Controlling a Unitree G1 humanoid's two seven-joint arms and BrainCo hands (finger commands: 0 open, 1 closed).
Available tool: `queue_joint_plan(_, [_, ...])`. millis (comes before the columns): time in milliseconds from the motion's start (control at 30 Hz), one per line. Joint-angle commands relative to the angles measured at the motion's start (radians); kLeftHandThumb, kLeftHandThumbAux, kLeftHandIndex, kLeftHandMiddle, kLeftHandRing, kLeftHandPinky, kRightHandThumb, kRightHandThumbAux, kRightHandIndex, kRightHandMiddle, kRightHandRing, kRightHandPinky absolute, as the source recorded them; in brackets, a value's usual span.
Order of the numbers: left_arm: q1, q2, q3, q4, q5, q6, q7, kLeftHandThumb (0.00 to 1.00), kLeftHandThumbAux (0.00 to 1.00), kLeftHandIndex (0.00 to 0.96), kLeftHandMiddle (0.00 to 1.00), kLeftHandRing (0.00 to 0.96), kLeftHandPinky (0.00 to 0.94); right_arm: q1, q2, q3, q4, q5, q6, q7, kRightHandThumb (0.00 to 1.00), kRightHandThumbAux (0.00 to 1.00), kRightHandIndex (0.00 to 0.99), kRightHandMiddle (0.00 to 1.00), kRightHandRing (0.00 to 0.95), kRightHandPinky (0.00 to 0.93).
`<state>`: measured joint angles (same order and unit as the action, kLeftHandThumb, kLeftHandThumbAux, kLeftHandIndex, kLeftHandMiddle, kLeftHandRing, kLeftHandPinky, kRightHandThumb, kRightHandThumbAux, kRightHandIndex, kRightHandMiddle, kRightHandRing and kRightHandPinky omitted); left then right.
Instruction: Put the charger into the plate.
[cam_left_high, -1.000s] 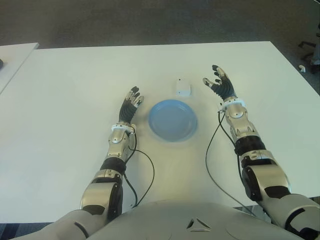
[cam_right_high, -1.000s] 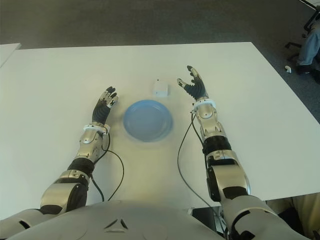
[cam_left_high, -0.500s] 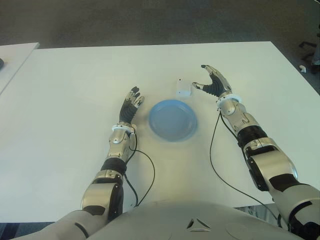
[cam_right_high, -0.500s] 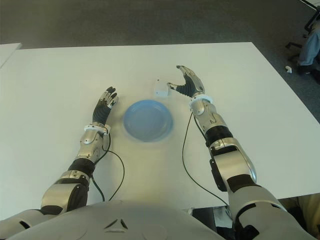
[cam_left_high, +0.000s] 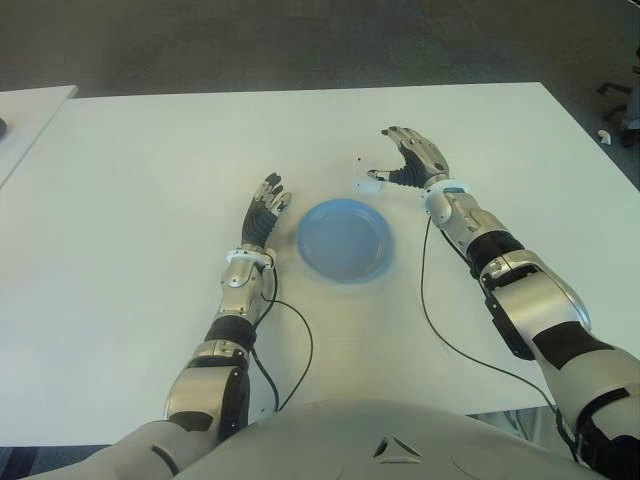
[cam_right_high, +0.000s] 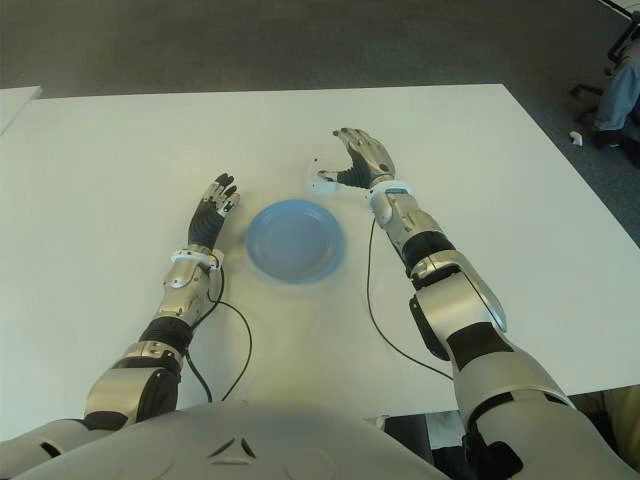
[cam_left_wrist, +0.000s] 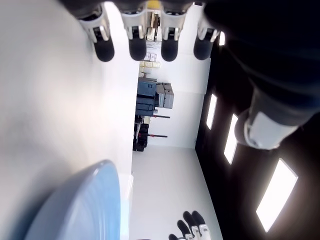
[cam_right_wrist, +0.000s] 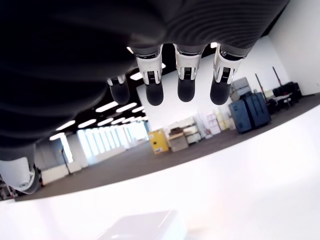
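The table (cam_left_high: 150, 160) at frame centre is smooth, matt white. The blue plate (cam_left_high: 345, 240) looks like plastic with a soft sheen (rim slightly glossy). The charger (cam_left_high: 366, 184), upper middle, is smooth white plastic. Both forearms show brushed silver metal and black, rubbery-looking fingers (cam_right_wrist: 185, 90).

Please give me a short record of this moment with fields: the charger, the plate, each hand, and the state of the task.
charger: small white block on the white table, beyond the plate, outside it
plate: blue, round, nothing in it
right hand: over the charger, fingers spread, thumb near it, no grasp visible
left hand: shows to the left of the plate, fingers relaxed, holds nothing
task state: charger not yet picked up, not in the plate
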<state>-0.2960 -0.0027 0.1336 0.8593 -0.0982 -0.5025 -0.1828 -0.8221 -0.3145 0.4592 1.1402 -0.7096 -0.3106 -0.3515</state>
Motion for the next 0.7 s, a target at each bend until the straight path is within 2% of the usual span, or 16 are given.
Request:
queue_joint_plan(33, [0.035,-0.011,-0.012,0.015,0.011,0.045,0.018,0.024,0.595,0.0,0.01,0.0,0.0,-0.022,0.037,0.041,0.075,-0.024,0.009,0.016,0.075,0.422,0.0,0.0,0.0,0.0])
queue_joint_plan(367, [0.047,-0.022,-0.025,-0.003,0.021,0.048,0.033,0.025,0.584,0.0,0.0,0.0,0.0,-0.036,0.074,0.071,0.138,-0.016,-0.001,0.046,0.019,0.41,0.0,0.0,0.0,0.0])
queue_joint_plan(700, [0.057,-0.028,-0.041,-0.017,0.024,0.045,0.043,0.016,0.577,0.0,0.0,0.0,0.0,-0.024,0.107,0.074,0.175,-0.004,-0.012,0.049,0.001,0.407,0.0,0.0,0.0,0.0])
